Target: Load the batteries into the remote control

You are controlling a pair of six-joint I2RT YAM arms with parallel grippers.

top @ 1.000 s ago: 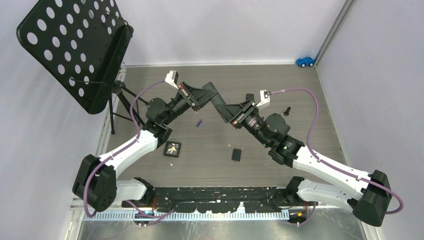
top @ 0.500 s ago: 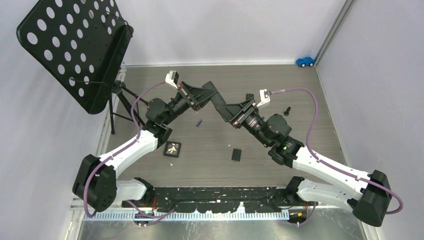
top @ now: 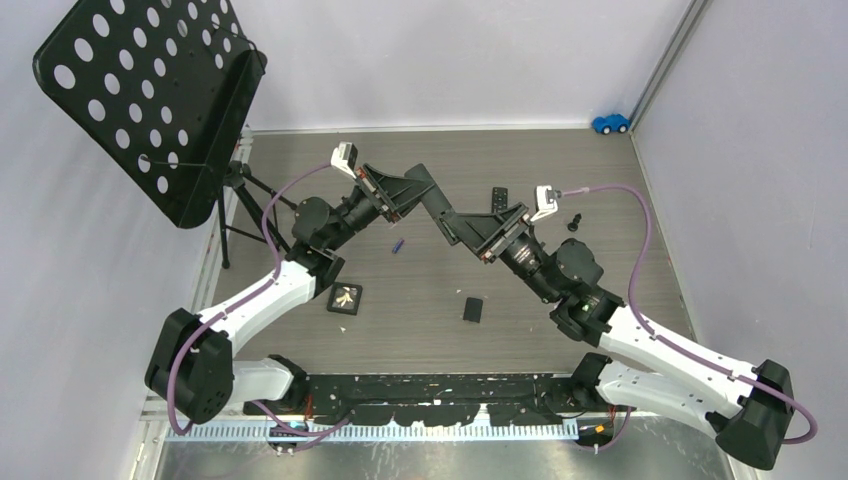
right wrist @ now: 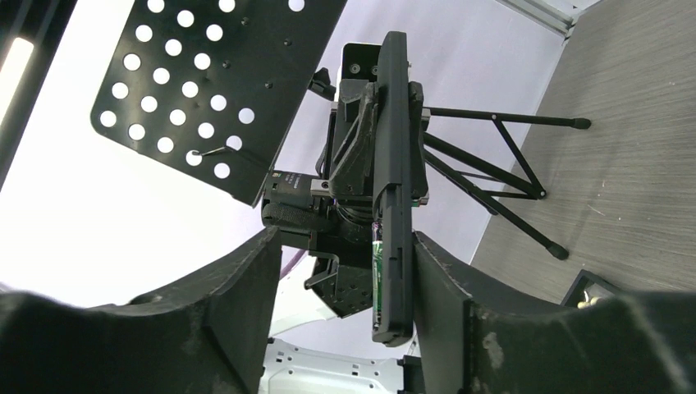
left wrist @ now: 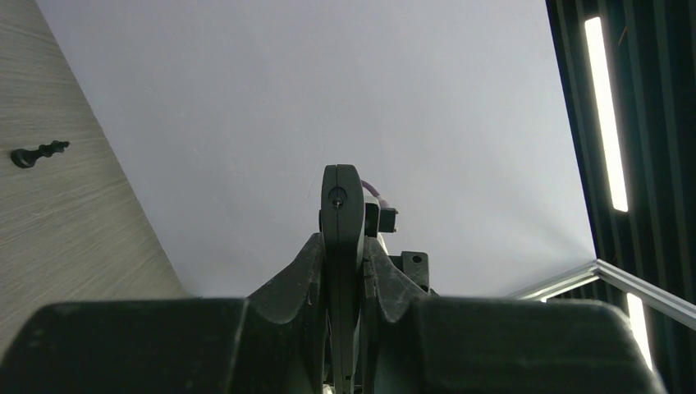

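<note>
Rightward the right gripper (right wrist: 346, 240) was drawn, jaws spread, while the remote control (right wrist: 392, 164) was pinched steady for loading by the left gripper (left wrist: 343, 246).

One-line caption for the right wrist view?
Left gripper holds the black remote edge-on, a green battery showing in its bay, inside the open right gripper; perforated stand behind.

The top external camera looks down from above and behind the arm bases over the whole table (top: 420, 290). Both wrist cameras sit close behind their fingers (left wrist: 299, 275), facing one another across the edge-on remote (left wrist: 342, 213). The right wrist and top views share the perforated stand (right wrist: 205, 82).
</note>
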